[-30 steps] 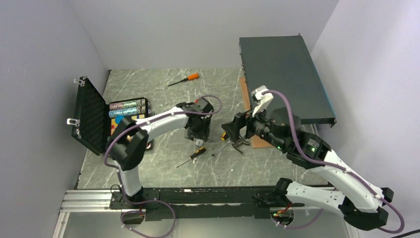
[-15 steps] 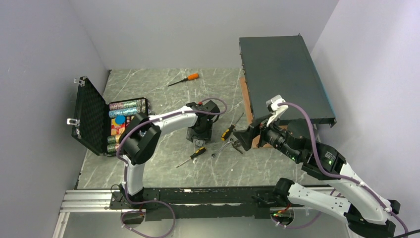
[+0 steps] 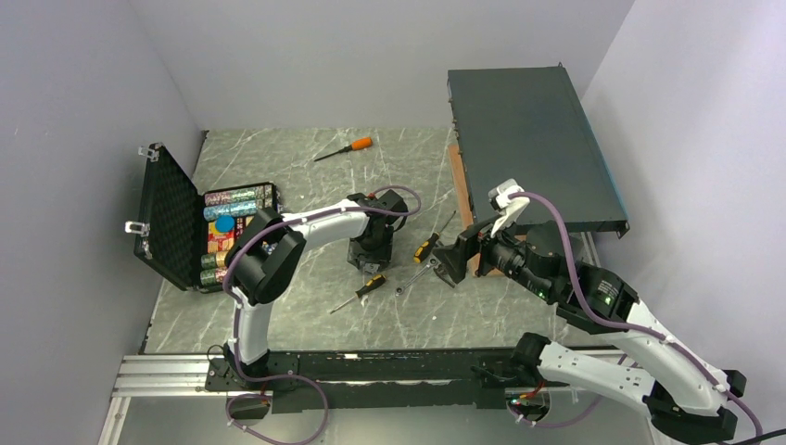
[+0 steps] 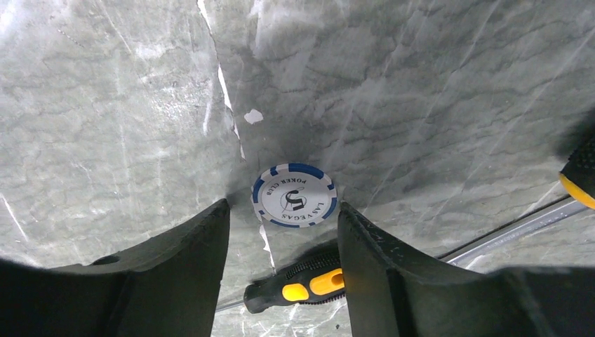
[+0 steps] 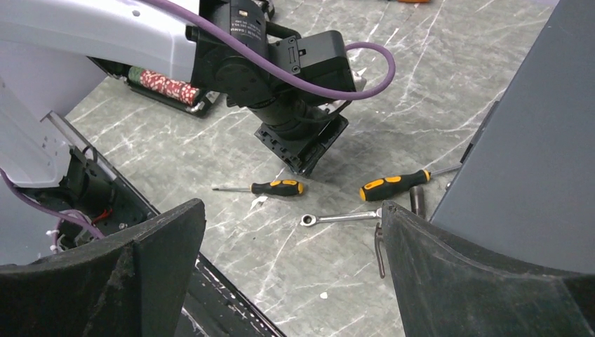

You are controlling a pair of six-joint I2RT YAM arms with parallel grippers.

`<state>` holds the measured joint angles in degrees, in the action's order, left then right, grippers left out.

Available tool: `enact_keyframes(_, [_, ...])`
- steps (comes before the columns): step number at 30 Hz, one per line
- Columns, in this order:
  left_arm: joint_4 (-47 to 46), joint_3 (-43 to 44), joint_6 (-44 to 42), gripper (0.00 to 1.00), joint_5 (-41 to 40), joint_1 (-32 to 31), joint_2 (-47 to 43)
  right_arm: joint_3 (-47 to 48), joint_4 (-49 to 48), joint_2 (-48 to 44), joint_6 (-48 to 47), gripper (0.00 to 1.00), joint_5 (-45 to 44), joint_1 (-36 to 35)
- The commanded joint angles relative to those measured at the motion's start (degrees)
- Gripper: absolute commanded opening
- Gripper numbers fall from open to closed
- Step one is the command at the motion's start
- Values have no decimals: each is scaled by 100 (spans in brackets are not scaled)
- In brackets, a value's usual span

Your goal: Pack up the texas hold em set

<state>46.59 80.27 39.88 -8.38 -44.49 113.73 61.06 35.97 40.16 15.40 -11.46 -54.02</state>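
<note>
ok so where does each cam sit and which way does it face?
Top external: fixed above and behind the bases, looking down on the table; the left arm and right arm both show.
Left wrist: on the left arm, facing straight down; the left gripper fingers flank a poker chip.
Right wrist: on the right arm, facing across the table at the left arm's wrist; the open right gripper fingers fill the bottom corners.
Shared: all three see the yellow-handled screwdriver beside the left gripper.
</note>
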Motion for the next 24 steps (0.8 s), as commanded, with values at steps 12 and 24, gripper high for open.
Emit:
enact_keyframes(12, [-185, 167, -21, 45, 169, -24, 378, 7, -254, 175, -12, 97, 108, 5])
enact_keyframes(24, [-190, -52, -158, 31, -20, 21, -77, -66, -261, 185, 42, 97, 107, 6])
